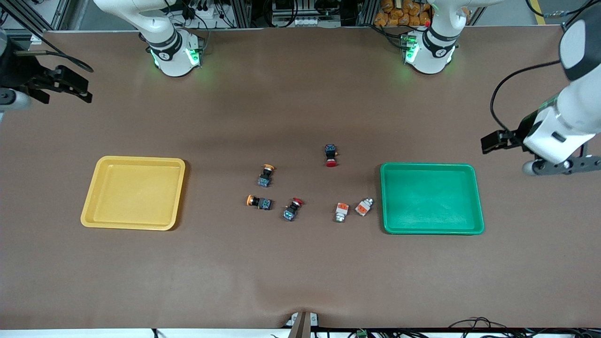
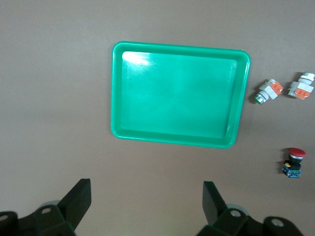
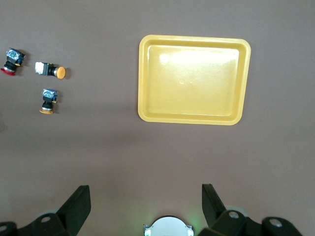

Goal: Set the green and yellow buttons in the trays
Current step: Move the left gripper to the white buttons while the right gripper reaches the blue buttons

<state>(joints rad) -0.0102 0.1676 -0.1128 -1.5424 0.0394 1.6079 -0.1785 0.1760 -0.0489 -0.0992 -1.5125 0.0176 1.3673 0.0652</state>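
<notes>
The yellow tray (image 1: 134,192) lies toward the right arm's end and the green tray (image 1: 432,198) toward the left arm's end; both hold nothing. Two yellow-capped buttons (image 1: 266,175) (image 1: 258,202) lie between them, nearer the yellow tray. Two white-silver buttons with orange blocks (image 1: 341,211) (image 1: 364,206) lie beside the green tray. My left gripper (image 2: 146,189) is open and empty, high above the table beside the green tray (image 2: 177,93). My right gripper (image 3: 146,189) is open and empty, high above the table beside the yellow tray (image 3: 194,78).
Two red-capped black-blue switches lie on the table: one (image 1: 331,155) farther from the front camera than the other buttons, one (image 1: 292,209) next to the yellow-capped pair. The arm bases (image 1: 173,54) (image 1: 429,51) stand at the table's back edge.
</notes>
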